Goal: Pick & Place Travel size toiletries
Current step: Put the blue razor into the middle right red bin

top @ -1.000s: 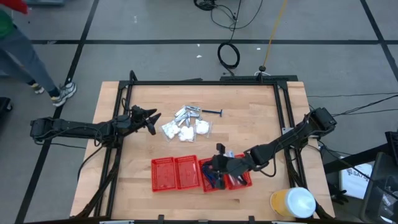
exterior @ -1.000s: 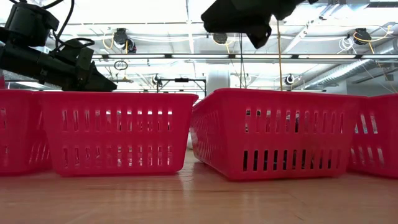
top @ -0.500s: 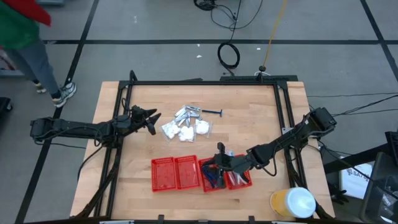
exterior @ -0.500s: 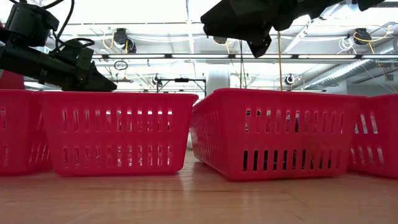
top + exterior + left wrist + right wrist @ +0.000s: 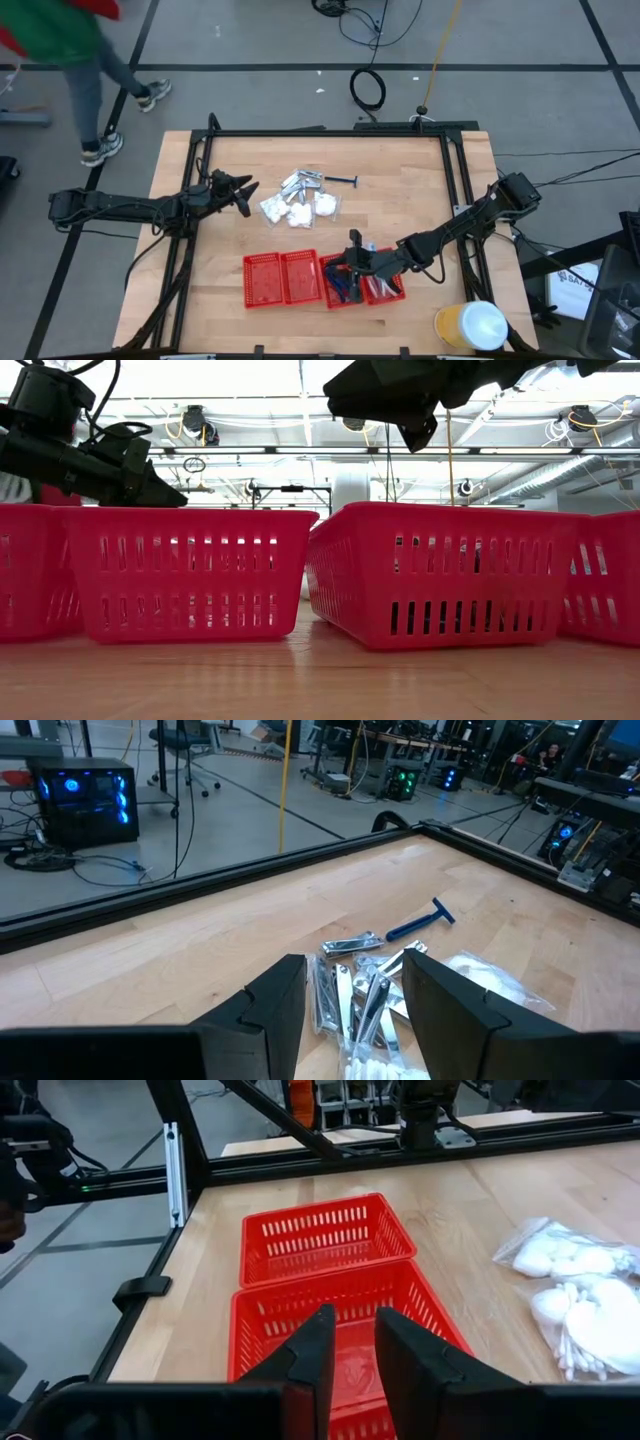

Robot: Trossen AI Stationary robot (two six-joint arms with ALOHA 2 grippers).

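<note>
When reading from the near edge outward, start at the row of four red mesh baskets (image 5: 275,278) on the wooden surface (image 5: 400,190). Note dark blue sticks (image 5: 340,288) lying in the third basket from the left and pale sticks (image 5: 382,288) in the fourth.

Locate the right gripper (image 5: 343,268) hovering over the third basket and pointing along the row. Read its jaws as narrowly parted and grasping nothing. Judge the step in hand as the interval between one placement and the next pick.

Proceed to the middle of the surface, well apart from the baskets. Find the unsorted pile there: white soft packets (image 5: 318,205) nearest, silvery nail clippers (image 5: 298,182) behind them, and one dark blue stick (image 5: 345,181) at the far side.

Locate the left gripper (image 5: 245,195) near the pile's left side, hovering, aimed at the clippers. Read its jaws as partly open and holding nothing.

For the next move, expect to:
- advance and lower the left gripper onto a single item;
- clench without dragging overlapping neighbours;
- carry it to the matching basket.

Disregard the person (image 5: 70,40) walking on the floor beyond the far left corner.
</note>
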